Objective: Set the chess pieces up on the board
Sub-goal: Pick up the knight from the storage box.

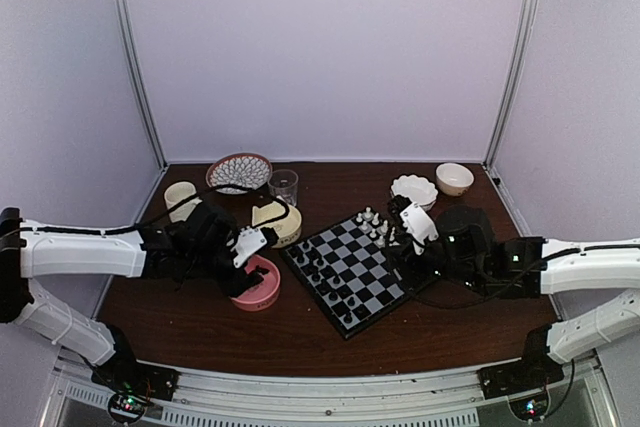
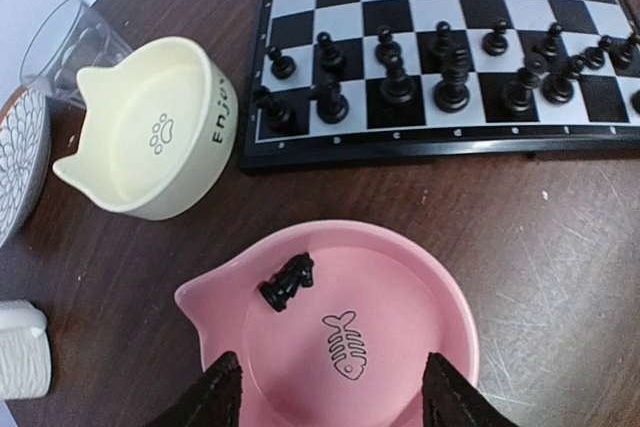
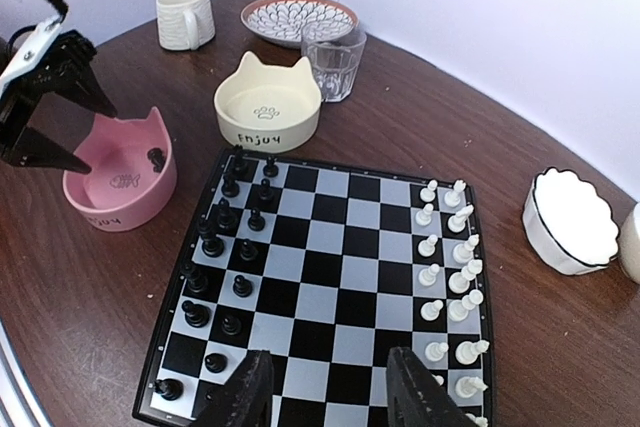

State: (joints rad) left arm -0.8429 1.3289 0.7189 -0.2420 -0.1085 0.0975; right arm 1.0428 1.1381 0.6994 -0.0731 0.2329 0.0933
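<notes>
Your left tool hangs spread over the pink bowl because one black chess piece lies inside (your right tool hovers spread and empty above the board)

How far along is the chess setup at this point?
Done: most black chess pieces stand in two rows along one edge of the board; white pieces line the opposite edge. In hand: nothing gripped; the left claw hangs open over the pink bowl, the right claw open above the board. Left: one black knight lying in that bowl, not yet picked up.
</notes>
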